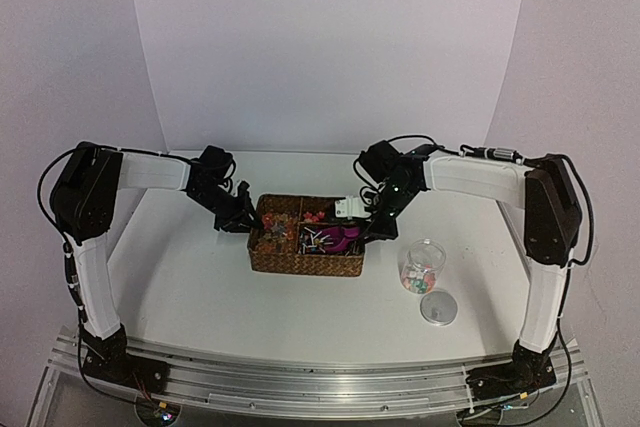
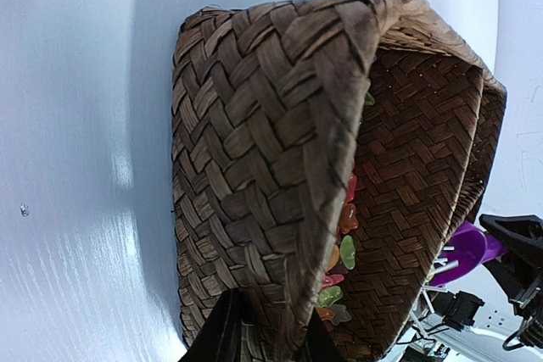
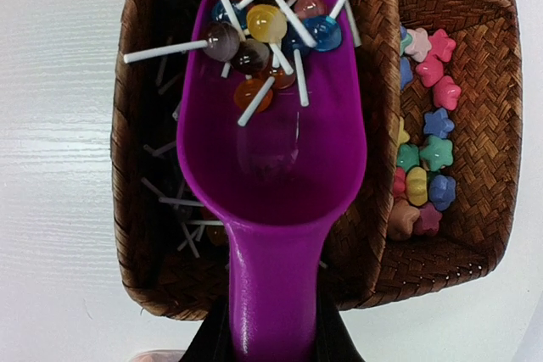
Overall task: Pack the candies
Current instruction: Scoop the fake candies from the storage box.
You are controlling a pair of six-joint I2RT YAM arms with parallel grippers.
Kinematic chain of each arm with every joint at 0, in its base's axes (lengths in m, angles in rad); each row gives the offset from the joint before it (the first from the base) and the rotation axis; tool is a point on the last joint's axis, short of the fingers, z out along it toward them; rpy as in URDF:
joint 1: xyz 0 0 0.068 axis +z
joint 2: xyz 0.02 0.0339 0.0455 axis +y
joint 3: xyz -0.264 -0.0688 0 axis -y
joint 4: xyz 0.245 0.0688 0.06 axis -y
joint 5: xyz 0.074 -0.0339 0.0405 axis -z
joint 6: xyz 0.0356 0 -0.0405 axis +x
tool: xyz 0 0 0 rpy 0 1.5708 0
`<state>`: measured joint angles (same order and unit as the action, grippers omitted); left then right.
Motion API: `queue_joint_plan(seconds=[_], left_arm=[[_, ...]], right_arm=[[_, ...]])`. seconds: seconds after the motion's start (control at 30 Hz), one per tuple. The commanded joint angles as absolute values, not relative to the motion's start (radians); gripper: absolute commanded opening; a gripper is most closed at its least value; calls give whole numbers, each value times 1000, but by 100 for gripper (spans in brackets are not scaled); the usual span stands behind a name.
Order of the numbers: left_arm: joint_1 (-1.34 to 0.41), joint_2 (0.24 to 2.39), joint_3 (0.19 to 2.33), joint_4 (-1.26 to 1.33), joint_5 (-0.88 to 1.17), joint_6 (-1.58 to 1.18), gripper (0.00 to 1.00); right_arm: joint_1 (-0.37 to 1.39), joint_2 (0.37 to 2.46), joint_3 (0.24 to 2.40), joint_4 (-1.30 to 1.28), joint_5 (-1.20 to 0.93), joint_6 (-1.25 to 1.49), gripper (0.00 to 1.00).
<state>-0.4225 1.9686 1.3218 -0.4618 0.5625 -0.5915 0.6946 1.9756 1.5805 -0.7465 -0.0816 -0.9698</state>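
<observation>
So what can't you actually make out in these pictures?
Top view: the candies in the jar are too small to tell apart.
Right wrist view: the scoop covers the basket floor beneath it; the right gripper is cut off by the bottom edge.
Left wrist view: the basket's own wall hides most of its inside; the left gripper is mostly cut off at the bottom.

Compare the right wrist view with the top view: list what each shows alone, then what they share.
Right wrist only: the star shapes of the candies in the next compartment. Top only: the cup, the lid, and the left gripper at the basket's left end. Both: basket, scoop and lollipops.
</observation>
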Motion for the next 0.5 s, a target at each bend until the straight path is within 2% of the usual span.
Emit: queue_joint_plan(seconds=[0.0, 0.47], left_arm=[[-436, 1972, 1343, -456, 587, -587, 19], [-436, 1971, 1342, -456, 588, -587, 19]], right_arm=[[692, 1903, 1564, -761, -126, -951, 0], [633, 1821, 1480, -732, -219, -921, 0]])
